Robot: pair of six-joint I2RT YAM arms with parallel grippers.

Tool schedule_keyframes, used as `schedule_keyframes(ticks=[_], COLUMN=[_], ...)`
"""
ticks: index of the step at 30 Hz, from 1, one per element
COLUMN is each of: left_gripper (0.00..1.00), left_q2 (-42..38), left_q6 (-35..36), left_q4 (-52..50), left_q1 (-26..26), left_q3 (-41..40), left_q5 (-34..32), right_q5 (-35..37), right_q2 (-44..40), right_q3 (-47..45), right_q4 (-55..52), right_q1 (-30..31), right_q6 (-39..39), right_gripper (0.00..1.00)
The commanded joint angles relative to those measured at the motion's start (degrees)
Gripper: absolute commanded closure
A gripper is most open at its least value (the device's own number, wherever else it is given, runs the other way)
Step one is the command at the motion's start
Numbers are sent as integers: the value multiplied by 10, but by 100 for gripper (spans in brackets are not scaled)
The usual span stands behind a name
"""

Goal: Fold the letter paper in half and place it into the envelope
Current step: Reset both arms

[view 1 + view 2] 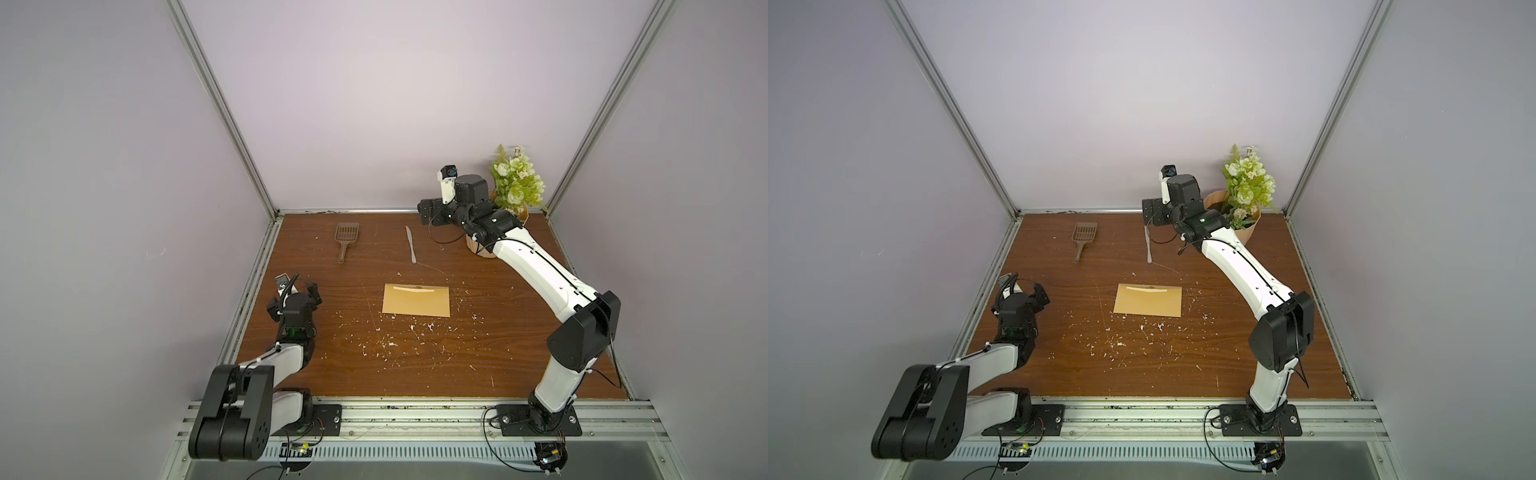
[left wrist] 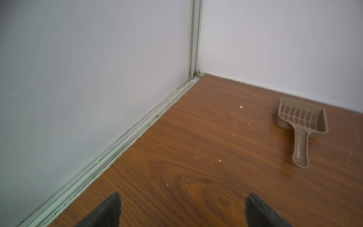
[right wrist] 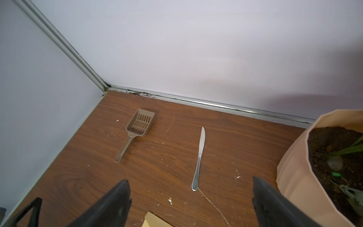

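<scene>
The mustard-tan envelope [image 1: 416, 302] [image 1: 1148, 303] lies flat at the middle of the wooden table in both top views. Along its far edge shows a thin pale strip of the letter paper [image 1: 415, 289] [image 1: 1148, 289]; the rest of the sheet is hidden. One corner of the envelope [image 3: 157, 220] shows in the right wrist view. My left gripper [image 1: 294, 296] [image 2: 183, 194] is open and empty near the left wall, well to the left of the envelope. My right gripper [image 1: 429, 211] [image 3: 189, 179] hangs open and empty at the back, above the table beside the flower pot.
A brown slotted scoop [image 1: 345, 241] [image 2: 300, 125] [image 3: 137, 125] lies at the back left. A table knife [image 1: 410, 245] [image 3: 199, 157] lies behind the envelope. A potted plant [image 1: 515, 183] in a peach pot [image 3: 294, 176] stands in the back right corner. White flecks litter the table.
</scene>
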Motion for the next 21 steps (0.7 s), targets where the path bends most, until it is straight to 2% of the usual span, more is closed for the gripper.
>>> schedule_keyframes(ticks=[1, 4, 6, 10, 15, 17, 18, 19, 21], left_gripper=[1, 0, 1, 0, 1, 1, 0, 0, 0], left_q2=[39, 86, 129, 148, 132, 141, 162, 168, 172], left_q6=[22, 50, 54, 94, 116, 133, 138, 146, 142], left_q4=[91, 94, 130, 125, 181, 256, 341, 361, 336], left_q1=[4, 5, 1, -28, -29, -29, -27, -27, -30], left_q3=[16, 53, 64, 81, 39, -6, -33, -36, -20], left_q5=[24, 12, 7, 10, 67, 102, 118, 124, 107], right_q5=[53, 76, 76, 74, -11, -25, -27, -28, -30], right_q2=[-47, -91, -121, -174, -205, -209, -212, -215, -221], right_q3=[-36, -112, -163, -247, -299, -308, -312, -315, -321], right_q4=[-2, 29, 53, 102, 115, 111, 107, 104, 101], right_q1=[-7, -12, -17, -43, -120, -135, -139, -142, -146], right_q6=[-42, -58, -59, -30, 64, 81, 85, 88, 95], right_gripper=[1, 1, 1, 1, 1, 1, 1, 1, 1])
